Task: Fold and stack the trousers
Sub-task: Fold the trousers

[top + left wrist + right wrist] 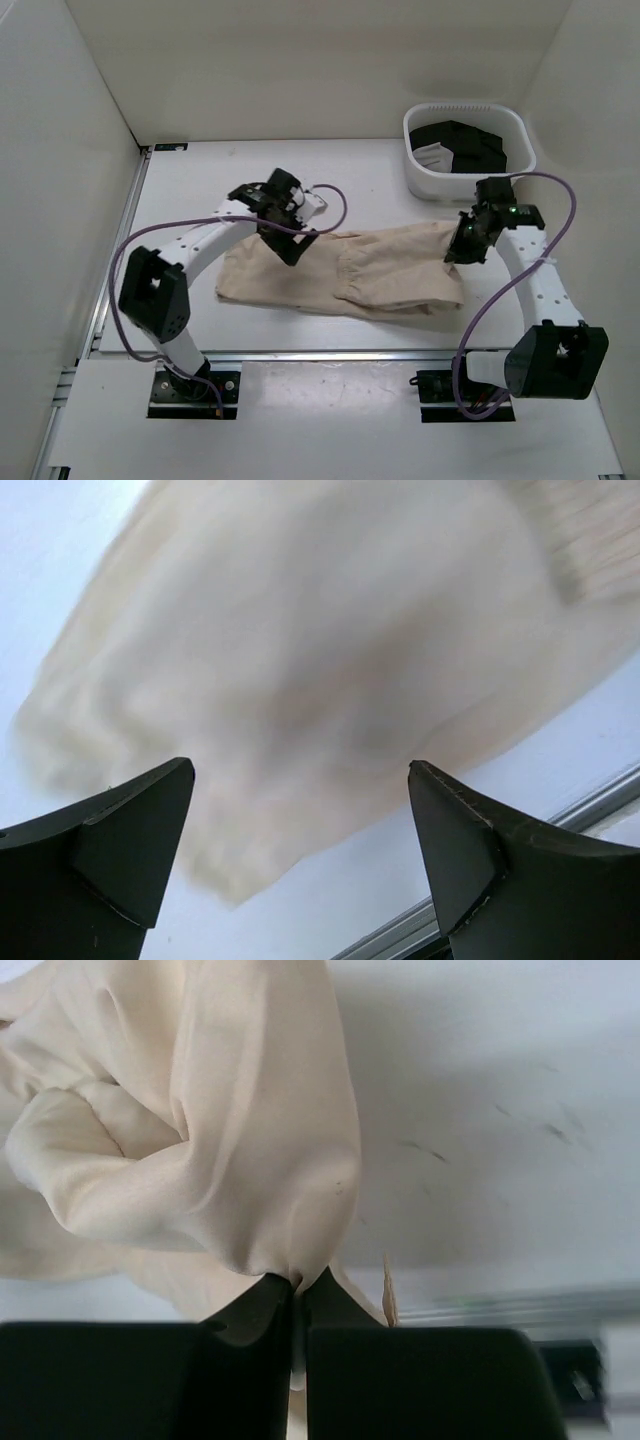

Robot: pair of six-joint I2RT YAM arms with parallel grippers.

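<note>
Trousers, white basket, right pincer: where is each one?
trousers (340, 275): overhead view, middle of the beige fabric.
white basket (440, 186): overhead view, its near wall.
right pincer (298, 1282): right wrist view, between tips clamped on the trousers.

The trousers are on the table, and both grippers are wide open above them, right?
Not both. The right gripper is shut, pinching a fold of the trousers, as the right wrist view shows. Only the left gripper is wide open above them.

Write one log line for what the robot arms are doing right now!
left gripper: open above trousers | right gripper: shut on trousers edge | basket: black clothing inside | fold: not finished
</note>
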